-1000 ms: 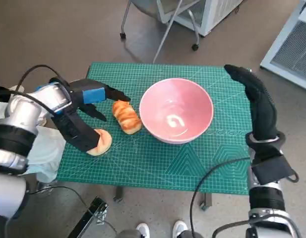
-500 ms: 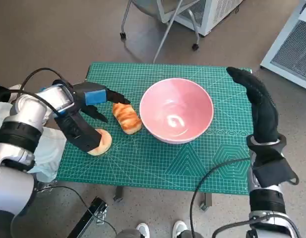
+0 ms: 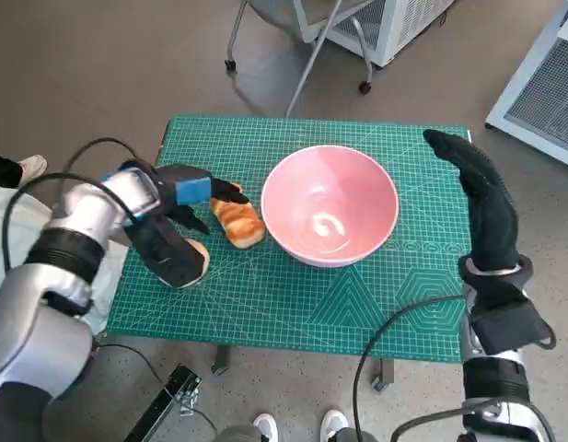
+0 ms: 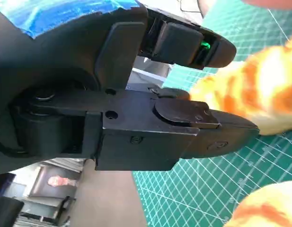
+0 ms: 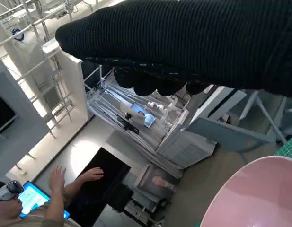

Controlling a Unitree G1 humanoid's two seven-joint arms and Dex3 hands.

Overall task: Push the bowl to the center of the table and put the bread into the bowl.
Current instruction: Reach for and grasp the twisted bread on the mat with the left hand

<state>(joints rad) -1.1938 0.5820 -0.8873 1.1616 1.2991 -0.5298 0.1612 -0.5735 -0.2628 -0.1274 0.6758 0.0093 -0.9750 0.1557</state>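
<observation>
The pink bowl [image 3: 330, 204] stands on the green mat [image 3: 293, 295], a little right of the middle; its rim [image 5: 259, 194] shows in the right wrist view. A striped croissant-like bread [image 3: 237, 223] lies just left of the bowl and looks large and blurred [image 4: 264, 90] in the left wrist view. A round bun [image 3: 195, 264] lies nearer the front left. My left hand [image 3: 187, 204] is spread over both. Its fingers [image 3: 230, 192] reach the croissant's far end and its lower part covers the bun, gripping nothing. My right hand [image 3: 477, 189] stands flat by the table's right edge, apart from the bowl.
A wheeled chair frame [image 3: 293, 55] and a white cabinet [image 3: 541, 83] stand on the floor beyond the table. White cloth [image 3: 17, 249] lies at the left, and a person's shoes [image 3: 297, 428] show at the front. A person [image 5: 51, 189] sits at a screen.
My left hand has moved down, its fingers closing in on the croissant's far end. The right hand and the bowl have stayed put.
</observation>
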